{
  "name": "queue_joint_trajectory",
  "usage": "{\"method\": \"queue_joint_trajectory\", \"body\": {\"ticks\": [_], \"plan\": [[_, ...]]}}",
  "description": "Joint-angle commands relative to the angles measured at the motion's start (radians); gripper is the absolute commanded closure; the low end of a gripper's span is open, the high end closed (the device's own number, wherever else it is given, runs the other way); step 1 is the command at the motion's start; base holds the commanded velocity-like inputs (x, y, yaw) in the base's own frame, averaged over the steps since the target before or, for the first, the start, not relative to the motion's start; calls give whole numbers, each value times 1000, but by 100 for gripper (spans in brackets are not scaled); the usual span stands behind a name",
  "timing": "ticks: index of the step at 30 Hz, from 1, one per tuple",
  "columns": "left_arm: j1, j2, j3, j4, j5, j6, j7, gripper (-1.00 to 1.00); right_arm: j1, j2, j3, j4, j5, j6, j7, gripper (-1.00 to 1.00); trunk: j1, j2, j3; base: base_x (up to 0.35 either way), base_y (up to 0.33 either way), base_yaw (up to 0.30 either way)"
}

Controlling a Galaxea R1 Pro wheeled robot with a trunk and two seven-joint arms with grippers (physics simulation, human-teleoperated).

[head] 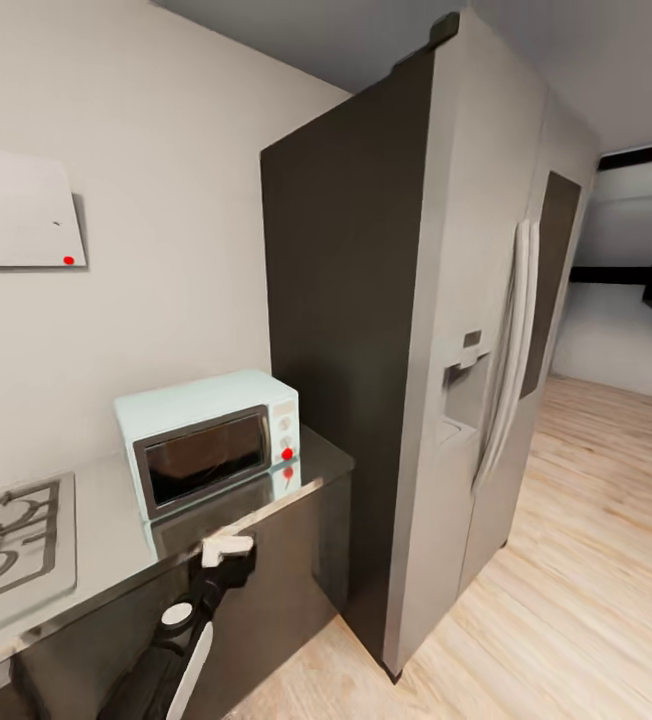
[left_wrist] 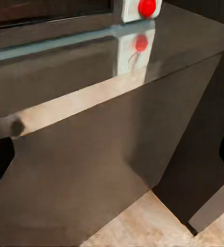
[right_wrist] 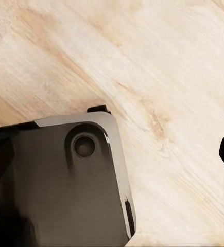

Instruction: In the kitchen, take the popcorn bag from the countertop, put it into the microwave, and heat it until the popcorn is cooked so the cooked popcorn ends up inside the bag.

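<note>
From the head view, the microwave (head: 209, 440) sits on the countertop (head: 106, 520) with its dark door shut, right beside a big grey fridge (head: 446, 330), and a gas hob (head: 11, 545) lies on the other side. The left gripper (head: 228, 548) is raised in front of the counter edge, just below the microwave door, but I cannot tell if its fingers are apart or closed. The popcorn bag is not to be seen in these pictures, so I cannot say where it is. In the left wrist view, the shiny countertop (left_wrist: 91, 62) and the dark cabinet front (left_wrist: 81, 175) are close, with the microwave's red light (left_wrist: 147, 7) near the far edge (it shines back off the counter too). In the right wrist view, the camera looks down at the wooden floor (right_wrist: 158, 67) and the robot's dark base (right_wrist: 55, 185); I cannot tell how the right gripper's fingers stand. I think the robot should find the bag first, so it ought to turn slowly along the counter and keep its arm off the edge.
</note>
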Motion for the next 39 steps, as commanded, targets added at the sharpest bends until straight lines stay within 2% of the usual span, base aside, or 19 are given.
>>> {"method": "queue_joint_trajectory", "body": {"ticks": [1,3,4,6,8,11,12,13,14,15,16,17,19,21,22,25,27,33,39], "plan": [[0,0,1,53,-1,-9,1,-100,-1,-1,-6,3,1,-5,2,-100,0,-1,0,-329,0,0],[0,6,3,252,0,-100,2,-100,-1,-1,-6,2,1,-5,2,-100,0,-1,0,-218,0,0],[0,12,3,325,0,-126,2,-100,-1,-1,-6,2,1,-5,2,-100,0,-1,0,-112,0,0],[0,34,4,550,1,-184,2,-100,-1,-1,-7,2,1,-6,2,-100,0,-1,0,-43,0,0],[0,55,6,700,1,-203,3,-100,-1,-1,-8,2,1,-6,2,-100,0,-1,0,-14,0,0],[0,94,5,851,2,-199,3,-100,-1,-1,-9,2,1,-6,2,-100,0,-1,0,-4,0,0],[0,114,5,892,2,-196,2,-100,-1,-1,-9,1,1,-6,2,-100,0,-1,0,-1,0,0],[3,154,4,939,2,-138,-2,-100,-1,-1,-8,1,1,-6,2,-100,0,-1,0,0,0,0],[8,164,4,947,2,-88,-3,-100,-1,-1,-7,1,1,-7,2,-100,0,-1,0,0,0,0],[27,173,3,954,2,-7,-4,-100,-1,-1,-7,1,1,-8,2,-100,0,-1,0,0,0,0],[38,175,3,956,2,18,-5,-100,-1,-1,-7,1,1,-9,2,-100,0,-1,0,0,0,0],[64,178,3,958,2,60,-5,-100,-1,-1,-7,0,1,-9,2,-100,0,-1,0,0,0,0],[160,183,3,961,2,117,-6,-100,-1,-2,-7,-2,1,-8,2,-100,0,-1,0,0,0,0],[205,182,3,961,2,128,-6,-100,-1,-2,-6,-2,1,-9,2,-100,0,-1,0,0,0,0],[250,178,2,962,2,135,-6,-100,-1,-3,-4,-2,1,-8,2,-100,0,-1,0,0,0,89],[281,171,2,962,2,144,-6,-100,-1,-3,-3,-2,1,-8,2,-100,0,-1,0,0,0,194],[297,154,2,963,2,149,-7,-100,-1,-3,-3,-2,1,-8,0,-100,0,-1,0,0,0,251],[318,127,3,959,2,140,-5,-100,-1,-3,-3,-2,1,-5,-103,-100,0,-1,0,0,0,272],[320,124,4,956,1,137,-1,-100,-1,-2,-5,-2,1,-1,-131,-100,0,-1,0,0,0,281]]}}
